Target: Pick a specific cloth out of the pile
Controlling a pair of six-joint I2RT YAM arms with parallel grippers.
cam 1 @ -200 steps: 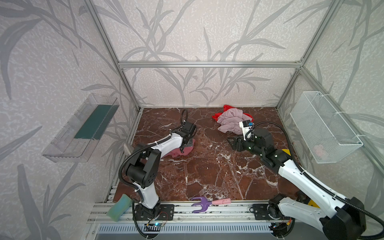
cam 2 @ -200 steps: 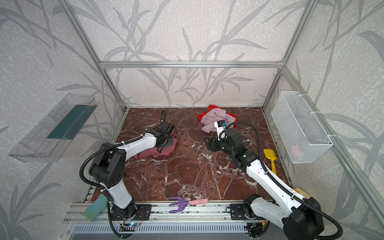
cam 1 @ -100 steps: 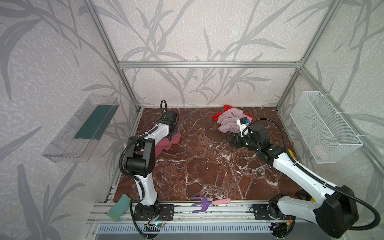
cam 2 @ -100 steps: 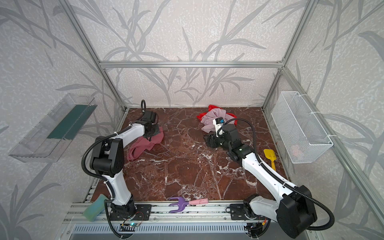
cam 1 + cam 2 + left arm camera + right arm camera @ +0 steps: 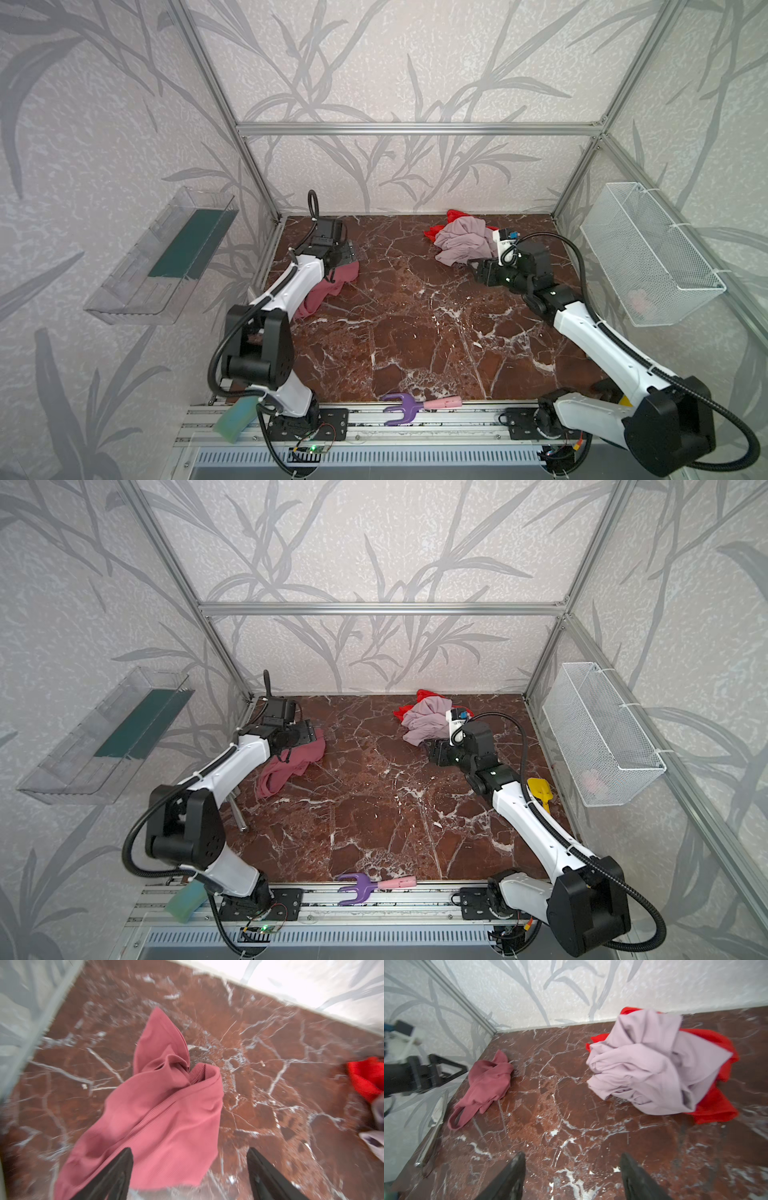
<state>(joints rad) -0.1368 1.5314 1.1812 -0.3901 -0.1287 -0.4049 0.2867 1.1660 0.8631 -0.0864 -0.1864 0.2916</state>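
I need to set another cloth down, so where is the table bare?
Bare: the wide middle, between the pink cloth, the pile and the purple rake at the front. Crowded: by the pile and right gripper, and the left edge around the pink cloth.

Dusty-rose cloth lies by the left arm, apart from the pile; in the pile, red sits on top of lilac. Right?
Not quite: in the pile the lilac cloth sits on top of the red cloth, as the right wrist view shows. The dusty-rose cloth does lie by the left arm, apart from the pile.
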